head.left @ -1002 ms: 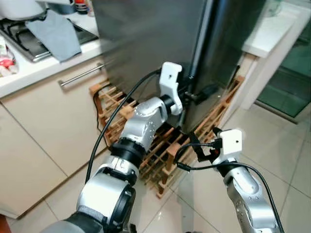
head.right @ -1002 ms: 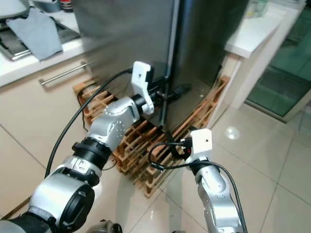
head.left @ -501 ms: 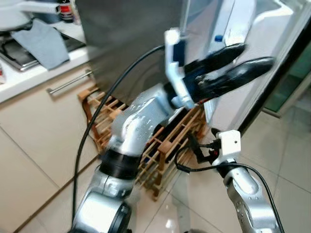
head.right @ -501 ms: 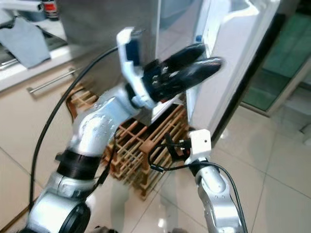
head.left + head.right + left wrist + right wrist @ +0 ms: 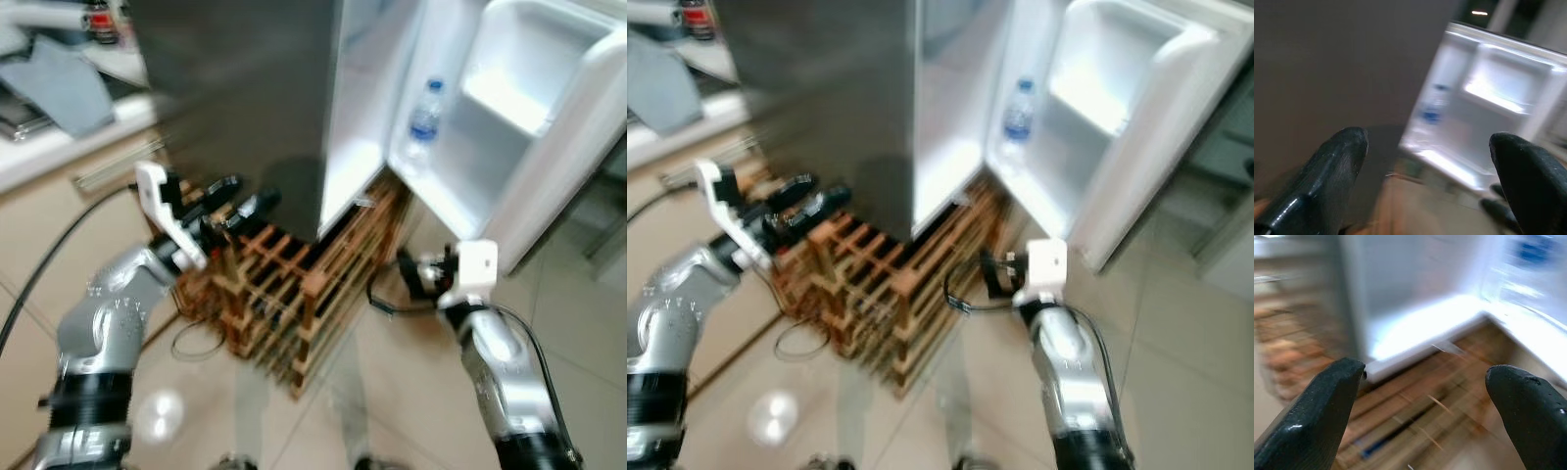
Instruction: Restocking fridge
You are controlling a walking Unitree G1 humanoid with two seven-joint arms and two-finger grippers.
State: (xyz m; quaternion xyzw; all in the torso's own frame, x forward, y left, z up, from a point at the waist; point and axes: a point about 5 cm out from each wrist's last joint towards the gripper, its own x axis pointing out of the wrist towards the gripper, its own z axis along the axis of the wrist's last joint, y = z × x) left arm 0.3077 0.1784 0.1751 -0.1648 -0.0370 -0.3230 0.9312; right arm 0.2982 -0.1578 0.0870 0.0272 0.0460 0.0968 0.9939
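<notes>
The fridge (image 5: 235, 98) has a dark steel body, and its white-lined door (image 5: 549, 147) stands swung wide open to the right. A clear water bottle (image 5: 424, 110) with a blue label stands in the door's lower shelf; it also appears blurred as the bottle (image 5: 1432, 105). My left gripper (image 5: 253, 190) is open and holds nothing, low at the fridge's left front corner above the wooden rack. My right gripper (image 5: 411, 277) is open and holds nothing, near the floor below the open door, pointing at the fridge's bottom edge (image 5: 1425, 340).
A wooden wine rack (image 5: 294, 284) stands on the floor against the fridge base. Beige cabinets with a bar handle (image 5: 108, 166) and a worktop with a grey cloth (image 5: 59, 78) lie to the left. Glossy tiled floor (image 5: 392, 392) spreads in front.
The fridge door has gone from closed to wide open. My left gripper has come away from the door edge and dropped down to the left. The camera has shifted too.
</notes>
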